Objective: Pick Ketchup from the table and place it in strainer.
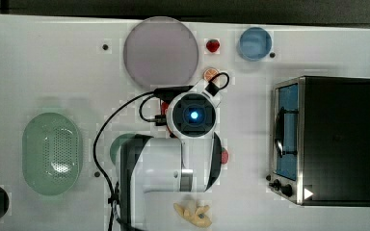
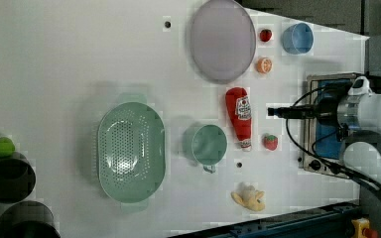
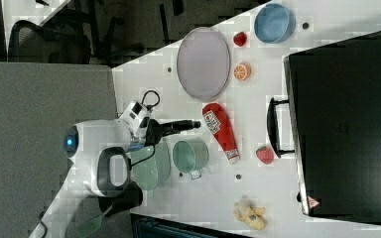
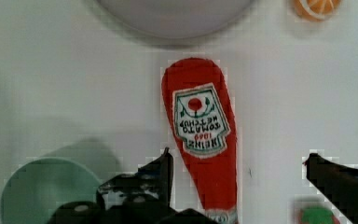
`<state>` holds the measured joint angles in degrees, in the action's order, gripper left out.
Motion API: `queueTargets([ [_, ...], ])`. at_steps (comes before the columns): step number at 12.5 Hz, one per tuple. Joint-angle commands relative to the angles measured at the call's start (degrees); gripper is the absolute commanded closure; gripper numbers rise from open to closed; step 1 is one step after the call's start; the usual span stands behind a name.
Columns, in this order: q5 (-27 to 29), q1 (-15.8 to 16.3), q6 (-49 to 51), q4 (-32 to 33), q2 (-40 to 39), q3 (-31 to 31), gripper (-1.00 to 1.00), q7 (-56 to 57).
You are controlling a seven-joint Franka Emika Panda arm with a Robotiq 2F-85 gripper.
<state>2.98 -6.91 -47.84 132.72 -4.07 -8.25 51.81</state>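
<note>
White table [image 2: 79, 59], Ketchup [image 2: 240, 118] lying flat, pincer [image 4: 237, 163] wide open, empty, above it

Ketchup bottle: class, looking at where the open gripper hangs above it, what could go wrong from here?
1. The Ketchup lies flat with the gripper open astride it; the bottle tapers toward its cap, so a grip there might slip.
2. The green cup and a strawberry flank the bottle; a descending finger could nudge either.
3. On the way to the strainer, the carried bottle may clip the cup, which sits between them.
</note>
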Motion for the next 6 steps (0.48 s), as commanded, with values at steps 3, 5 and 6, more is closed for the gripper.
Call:
queueTargets([
  [3, -2.9, 0.2, -10.3, 2.7, -9.7, -0.4, -1.00, 4.1],
  [5, -2.9, 0.3, -13.7, 2.8, -13.2, -0.4, -1.00, 4.0],
  [6, -3.0, 0.3, -14.9, 2.8, -14.7, -0.3, -1.00, 4.0],
])
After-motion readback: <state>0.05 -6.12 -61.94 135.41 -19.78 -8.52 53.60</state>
